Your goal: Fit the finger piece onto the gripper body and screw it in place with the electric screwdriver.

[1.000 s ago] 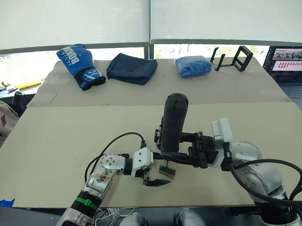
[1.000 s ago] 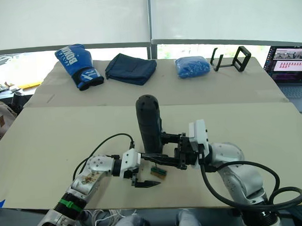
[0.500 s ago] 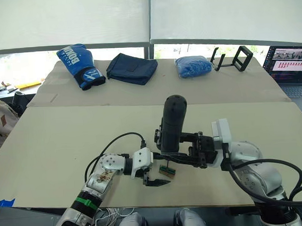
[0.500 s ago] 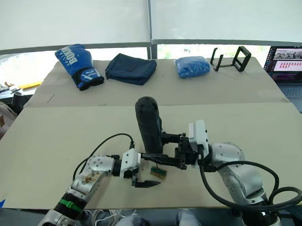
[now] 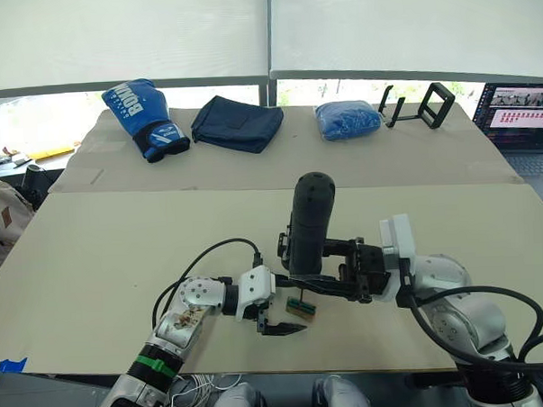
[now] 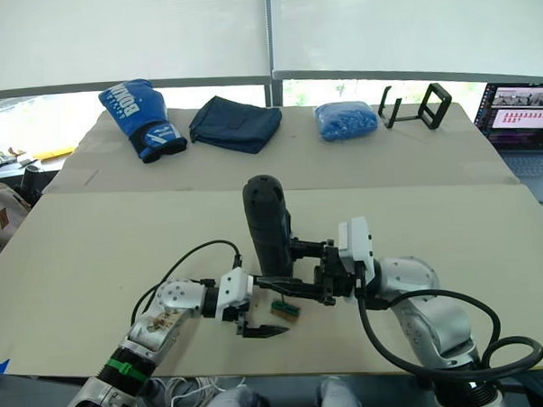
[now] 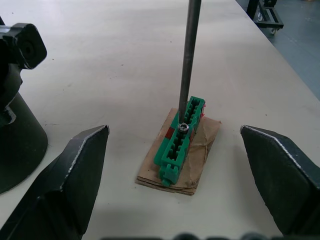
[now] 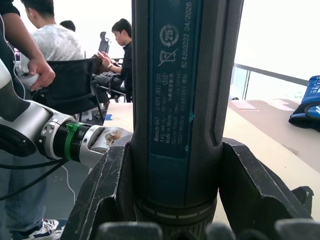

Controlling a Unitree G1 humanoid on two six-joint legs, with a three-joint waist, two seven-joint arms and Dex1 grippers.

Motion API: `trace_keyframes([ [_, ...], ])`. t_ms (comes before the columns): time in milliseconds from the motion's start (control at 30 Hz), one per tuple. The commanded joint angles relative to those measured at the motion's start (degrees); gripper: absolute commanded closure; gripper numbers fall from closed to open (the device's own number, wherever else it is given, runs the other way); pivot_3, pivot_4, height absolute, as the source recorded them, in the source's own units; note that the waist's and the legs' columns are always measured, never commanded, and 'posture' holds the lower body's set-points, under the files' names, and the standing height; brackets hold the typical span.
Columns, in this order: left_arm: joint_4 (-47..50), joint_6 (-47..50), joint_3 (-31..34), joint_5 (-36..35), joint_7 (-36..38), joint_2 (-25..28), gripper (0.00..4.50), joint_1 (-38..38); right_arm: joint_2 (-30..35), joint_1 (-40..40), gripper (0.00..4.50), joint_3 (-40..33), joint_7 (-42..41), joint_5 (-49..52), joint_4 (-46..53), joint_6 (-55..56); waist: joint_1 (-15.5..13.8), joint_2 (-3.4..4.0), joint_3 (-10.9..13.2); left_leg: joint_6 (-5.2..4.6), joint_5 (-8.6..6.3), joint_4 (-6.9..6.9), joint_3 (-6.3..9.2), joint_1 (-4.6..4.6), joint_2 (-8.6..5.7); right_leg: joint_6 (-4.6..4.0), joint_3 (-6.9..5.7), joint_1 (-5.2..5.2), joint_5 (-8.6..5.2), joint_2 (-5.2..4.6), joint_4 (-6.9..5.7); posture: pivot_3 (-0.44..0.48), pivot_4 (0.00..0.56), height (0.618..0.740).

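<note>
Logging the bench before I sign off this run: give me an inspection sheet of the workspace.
Surface: beige table.
Job's things: electric screwdriver upright, bit on a screw in the green block on cardboard; gripper body standing nearby.
Clutter: boxing glove, folded navy cloth, blue bag, black stand along the far edge.
End effectors: left end effector open, straddling the block; right end effector shut on the screwdriver.
Cables: black cables loop off both arms.
Surroundings: laptop at right; people seated beyond.
</note>
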State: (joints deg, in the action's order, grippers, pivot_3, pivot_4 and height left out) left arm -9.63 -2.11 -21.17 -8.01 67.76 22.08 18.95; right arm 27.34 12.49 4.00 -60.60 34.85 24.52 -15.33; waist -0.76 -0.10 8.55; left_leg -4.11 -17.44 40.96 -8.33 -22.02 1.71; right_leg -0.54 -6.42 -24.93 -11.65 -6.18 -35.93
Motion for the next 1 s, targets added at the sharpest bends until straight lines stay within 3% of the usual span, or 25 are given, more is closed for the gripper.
trace_keyframes([
  [33,-2.64,2.33,-2.17,1.49,-0.04,-0.05,0.07,-2.04,-0.66,0.67,2.56,-0.44,0.05,0.56,1.90,2.37,0.00,0.00,0.00,0.00,0.00,0.00,0.00,0.00,0.00,0.00,0.00,0.00,0.00,0.00,0.00,0.000,0.150,0.740],
  [1000,-2.57,2.64,-2.17,1.49,-0.06,-0.03,0.07,-1.96,-0.48,0.28,2.56,-0.08,-1.00,-0.01,1.31,2.81,-0.01,0.00,0.00,0.00,0.00,0.00,0.00,0.00,0.00,0.00,-0.01,0.01,0.00,0.00,0.00,0.000,0.150,0.740],
])
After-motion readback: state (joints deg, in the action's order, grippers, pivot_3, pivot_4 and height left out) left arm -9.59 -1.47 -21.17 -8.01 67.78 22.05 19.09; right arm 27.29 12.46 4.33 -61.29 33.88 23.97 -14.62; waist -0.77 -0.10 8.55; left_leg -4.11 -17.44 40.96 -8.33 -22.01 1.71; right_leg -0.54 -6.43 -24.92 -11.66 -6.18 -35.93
